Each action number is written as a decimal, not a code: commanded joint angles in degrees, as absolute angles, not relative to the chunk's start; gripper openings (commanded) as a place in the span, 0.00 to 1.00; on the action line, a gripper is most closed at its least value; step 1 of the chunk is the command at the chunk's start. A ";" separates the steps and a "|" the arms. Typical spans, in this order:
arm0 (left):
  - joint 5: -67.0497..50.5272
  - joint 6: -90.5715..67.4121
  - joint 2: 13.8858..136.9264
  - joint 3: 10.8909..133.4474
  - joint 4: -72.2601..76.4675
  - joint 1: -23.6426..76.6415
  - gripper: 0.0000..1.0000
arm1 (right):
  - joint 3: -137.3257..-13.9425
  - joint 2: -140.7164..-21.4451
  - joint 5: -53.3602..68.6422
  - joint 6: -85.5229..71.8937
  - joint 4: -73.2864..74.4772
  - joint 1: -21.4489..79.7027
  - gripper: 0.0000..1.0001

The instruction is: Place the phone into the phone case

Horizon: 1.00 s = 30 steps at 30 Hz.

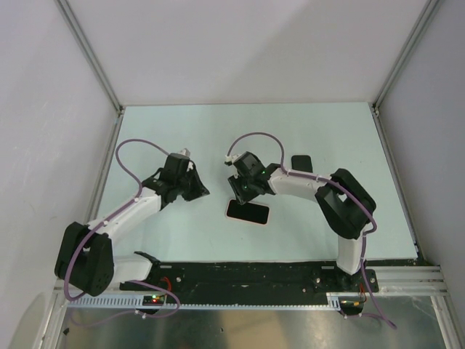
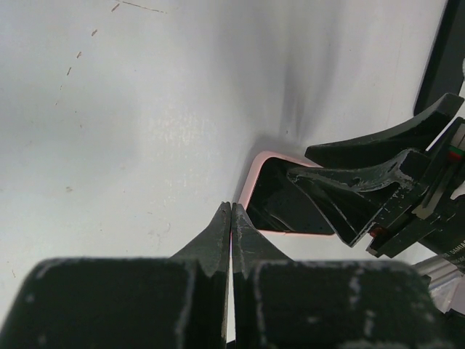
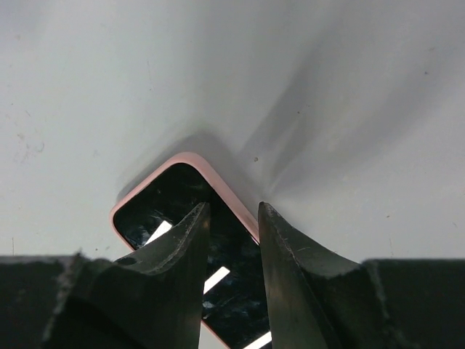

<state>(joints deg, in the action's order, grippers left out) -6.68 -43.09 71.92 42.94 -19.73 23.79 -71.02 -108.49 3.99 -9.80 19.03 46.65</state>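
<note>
Phone [image 3: 171,196] seemingly inside phone case [image 3: 225,195], mid-table [image 1: 327,145].

Glossy glass phone [image 3: 163,196]; matt pink phone case [image 3: 185,155]; smooth matt table [image 1: 327,138]; scuffed blk plastic right pincer [image 3: 234,211].

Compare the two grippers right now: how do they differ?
The left gripper is fully shut; the right gripper is slightly open. The left sits beside the phone case, over bare table; the right is over the case's corner, straddling its pink rim. Both point toward it.
</note>
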 commanded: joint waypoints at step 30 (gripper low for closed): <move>-8.55 -41.92 71.72 45.55 -19.53 22.73 0.00 | -68.21 -105.05 7.37 -10.71 17.33 45.45 0.71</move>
<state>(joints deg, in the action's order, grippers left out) -7.44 -43.05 72.34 42.98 -19.90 23.16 -69.45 -109.06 4.01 -11.75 14.81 47.22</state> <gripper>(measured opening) 0.005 0.613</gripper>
